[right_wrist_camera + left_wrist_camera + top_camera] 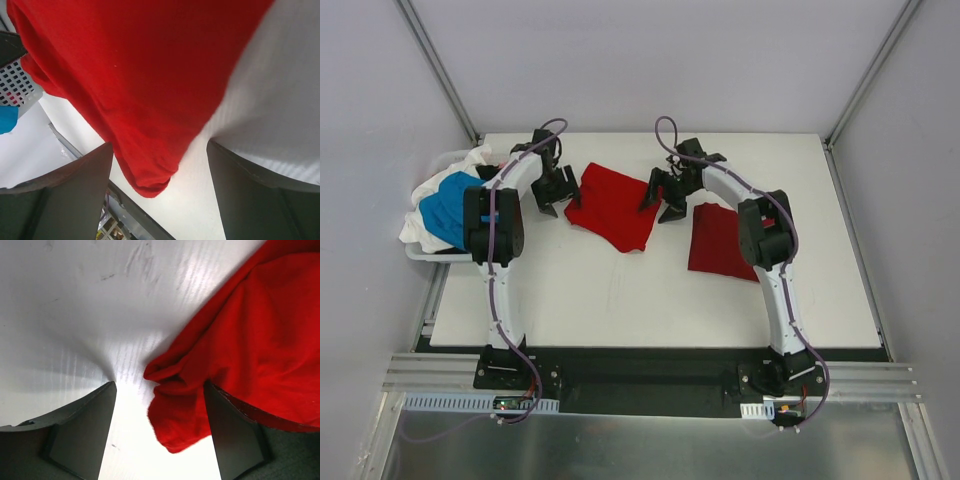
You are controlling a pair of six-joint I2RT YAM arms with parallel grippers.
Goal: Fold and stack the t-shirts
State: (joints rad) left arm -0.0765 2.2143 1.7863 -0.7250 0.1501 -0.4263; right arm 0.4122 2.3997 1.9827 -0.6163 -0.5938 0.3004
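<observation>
Black jaws of the left gripper (160, 390) stand wide, straddling a bunched corner of the crumpled red t-shirt (250, 330) without pinching it; the right gripper (160, 150) gapes equally wide over the opposite edge, holding nothing; that shirt lies mid-table (620, 300), a folded red t-shirt (718, 242) just right of it; judged from here, closing on one layer only, or uneven lifting, would skew the fold, and the right arm could scuff the folded one.

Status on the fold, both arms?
Left gripper open at left edge of middle red t-shirt, right gripper open at its right edge; nothing gripped. Folded red t-shirt apart, by right arm. Basket of shirts far left, out of the way.
</observation>
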